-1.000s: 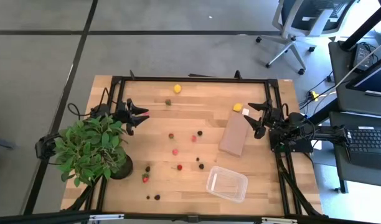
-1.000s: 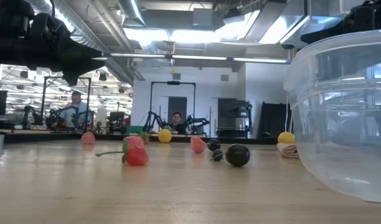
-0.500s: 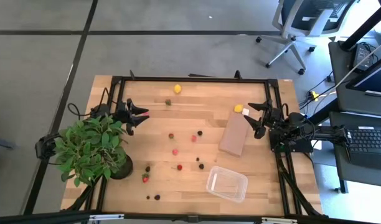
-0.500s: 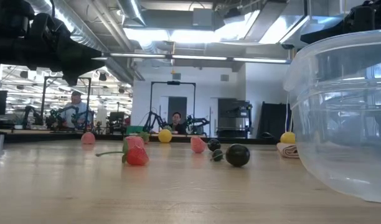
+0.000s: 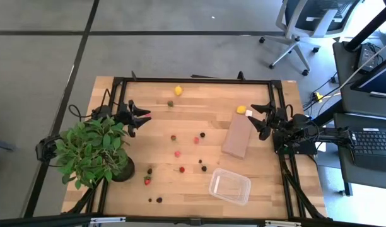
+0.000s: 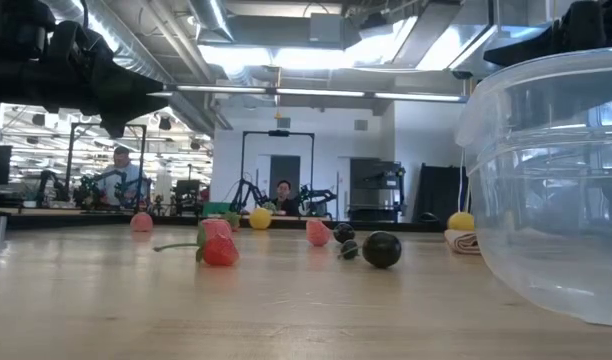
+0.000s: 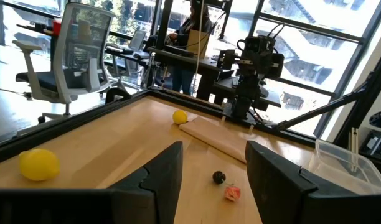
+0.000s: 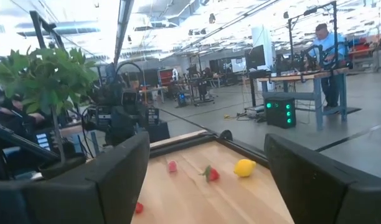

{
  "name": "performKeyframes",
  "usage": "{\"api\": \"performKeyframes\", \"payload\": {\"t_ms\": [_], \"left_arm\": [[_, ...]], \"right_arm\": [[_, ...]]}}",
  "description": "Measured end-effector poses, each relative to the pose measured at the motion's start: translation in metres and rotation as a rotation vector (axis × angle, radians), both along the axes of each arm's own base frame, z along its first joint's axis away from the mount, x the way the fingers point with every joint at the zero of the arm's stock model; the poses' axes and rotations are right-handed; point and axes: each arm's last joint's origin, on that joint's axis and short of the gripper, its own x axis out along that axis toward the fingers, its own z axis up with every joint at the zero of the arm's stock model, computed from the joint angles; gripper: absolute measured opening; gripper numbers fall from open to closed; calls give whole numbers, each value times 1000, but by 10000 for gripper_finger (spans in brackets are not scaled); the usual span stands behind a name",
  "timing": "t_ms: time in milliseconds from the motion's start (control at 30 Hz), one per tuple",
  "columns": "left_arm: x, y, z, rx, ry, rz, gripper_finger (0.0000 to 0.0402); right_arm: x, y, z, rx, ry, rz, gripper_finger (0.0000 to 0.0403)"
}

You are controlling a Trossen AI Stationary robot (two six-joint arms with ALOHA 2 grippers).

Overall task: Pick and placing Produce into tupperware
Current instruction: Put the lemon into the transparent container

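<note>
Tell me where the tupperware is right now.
In the high view the tupperware sits empty near the table's front edge on the right arm's side, just below the brown block, apart from the scattered fruit.

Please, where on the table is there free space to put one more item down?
Bare wood lies between the lemon at the far edge and the brown block, and at the near edge between the plant and the tupperware, apart from two dark berries there. The middle is crowded with berries.
</note>
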Motion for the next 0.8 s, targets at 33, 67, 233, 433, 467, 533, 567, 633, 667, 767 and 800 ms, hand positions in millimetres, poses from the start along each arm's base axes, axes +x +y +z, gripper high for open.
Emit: {"api": "performKeyframes", "payload": {"t_ms": [33,67,233,433,467,533,567,633,667,767,800], "left_arm": [[0,0,0,0,0,0,165],[0,0,0,0,0,1,165],[0,0,0,0,0,0,165],[0,0,0,0,0,0,165],[0,0,0,0,0,0,165],[0,0,0,0,0,0,165],[0,0,0,0,0,0,165],[0,0,0,0,0,0,165],[0,0,0,0,0,0,165],[0,0,0,0,0,1,165],[0,0,0,0,0,5,165]], "right_arm": [[0,0,0,5,-2,1,318],[0,0,0,13,-4,4,318],[1,1,-3,43,14,47,318],[1,-1,-9,86,60,-34,318],[1,-1,-9,94,60,-35,318],[1,-2,-8,116,45,-34,318],[1,-2,-8,124,38,-35,318],[1,-2,-7,109,32,-38,318],[1,-2,-7,86,45,-43,318],[1,-2,-7,22,74,-54,319],[1,-2,-6,14,66,-56,320]]}}
